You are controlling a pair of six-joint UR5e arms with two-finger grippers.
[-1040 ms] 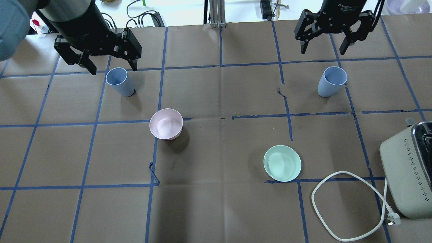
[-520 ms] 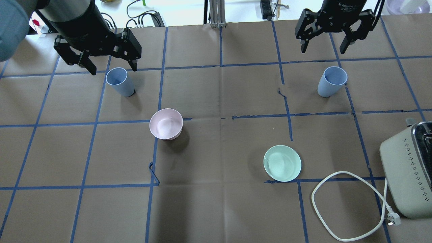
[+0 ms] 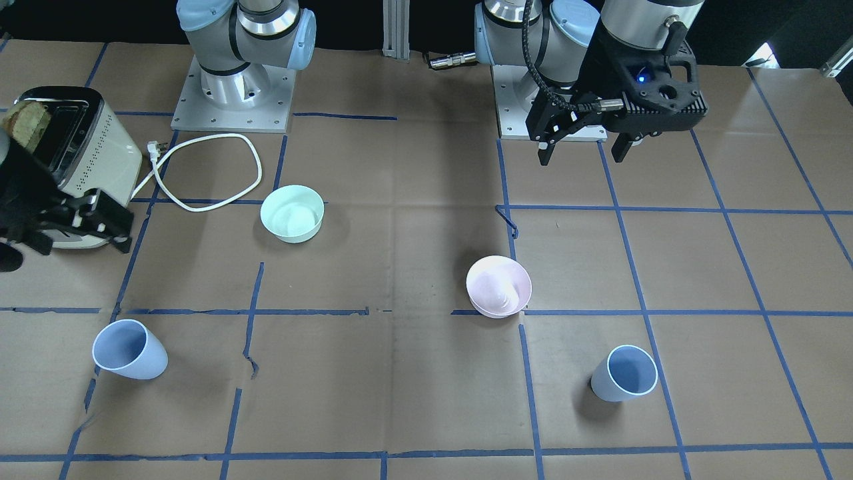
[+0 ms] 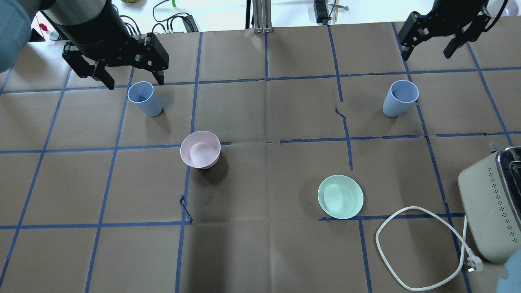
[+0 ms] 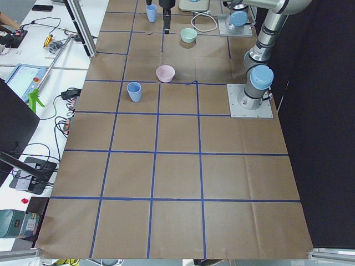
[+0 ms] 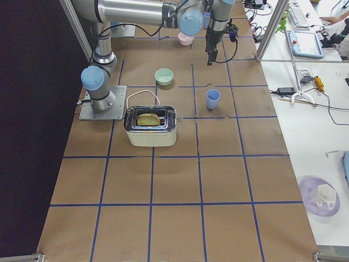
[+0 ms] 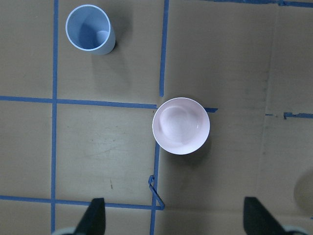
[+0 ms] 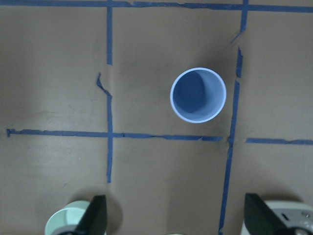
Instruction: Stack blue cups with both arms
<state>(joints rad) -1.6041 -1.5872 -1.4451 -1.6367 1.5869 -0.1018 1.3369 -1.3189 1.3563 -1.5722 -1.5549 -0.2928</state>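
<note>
Two pale blue cups stand upright on the brown paper. The left cup [image 4: 144, 99] [image 3: 624, 375] sits just in front of my left gripper [image 4: 134, 83] [image 3: 581, 159], which hangs open and empty above the table. In the left wrist view this cup [image 7: 90, 29] is at the top left. The right cup [image 4: 399, 98] [image 3: 128, 350] stands apart from my right gripper [image 4: 426, 55], which is open and empty, above and to the right of it. The right wrist view looks straight down into this cup [image 8: 198, 95].
A pale pink bowl [image 4: 200, 149] [image 7: 181, 125] sits left of centre. A mint-green bowl [image 4: 340, 196] sits right of centre. A cream toaster [image 4: 492, 203] [image 6: 150, 125] with a white cord [image 4: 419, 248] stands at the right edge. Some blue tape lines are torn.
My right gripper has moved to the right and toward the far edge, away from the right cup. My left gripper has stayed where it was. Both stay open; the cups have not moved.
</note>
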